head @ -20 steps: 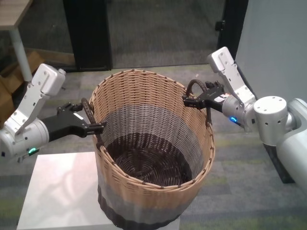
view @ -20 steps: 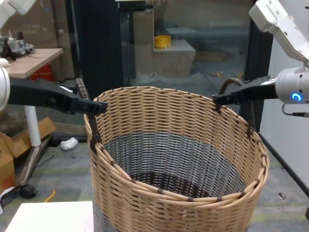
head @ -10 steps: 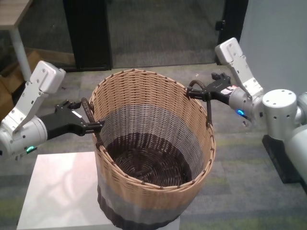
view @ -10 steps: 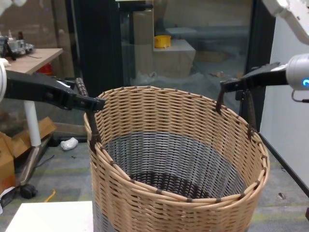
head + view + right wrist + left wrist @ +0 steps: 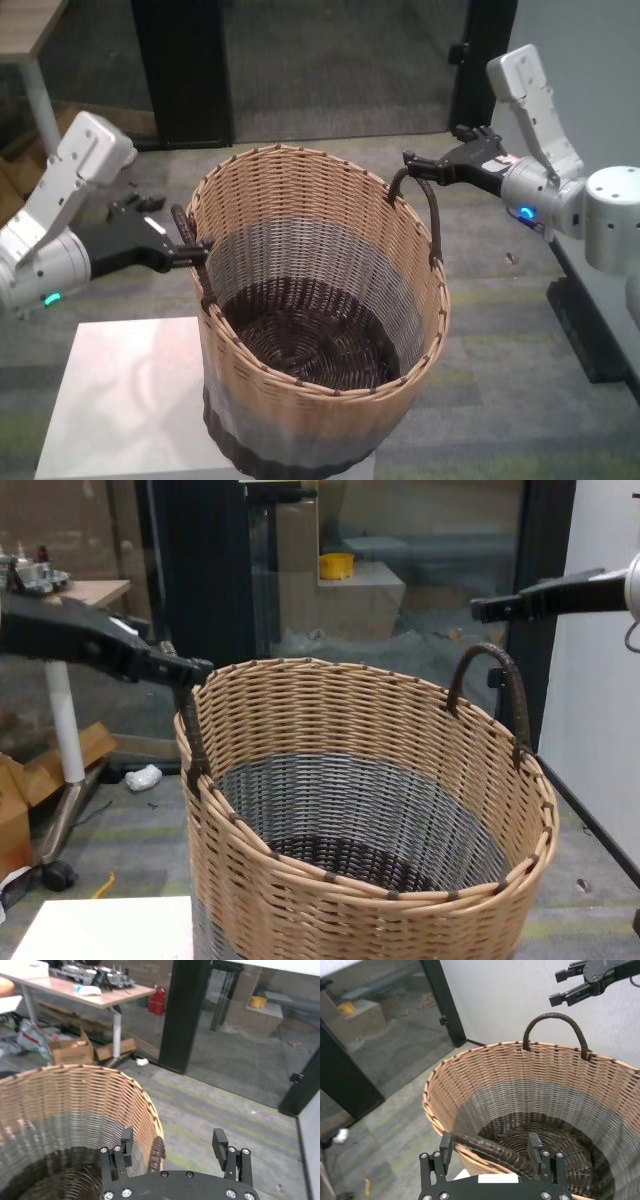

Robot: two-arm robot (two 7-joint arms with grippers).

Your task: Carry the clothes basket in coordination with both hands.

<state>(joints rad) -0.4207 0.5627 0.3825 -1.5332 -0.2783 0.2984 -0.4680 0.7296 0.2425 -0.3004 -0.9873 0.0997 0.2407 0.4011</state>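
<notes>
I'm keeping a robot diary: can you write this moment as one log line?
clothes basket: on white table | left pincer: open, straddling left handle | right pincer: open, above right handle, off it

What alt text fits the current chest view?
A large wicker clothes basket fills the view, resting on a white table. The left gripper sits at its left handle; the right gripper hangs open above the upright right handle, clear of it.

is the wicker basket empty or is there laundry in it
Empty. The head view looks straight down into the large round woven wicker basket and shows only its bare dark woven bottom, no clothes.
</notes>
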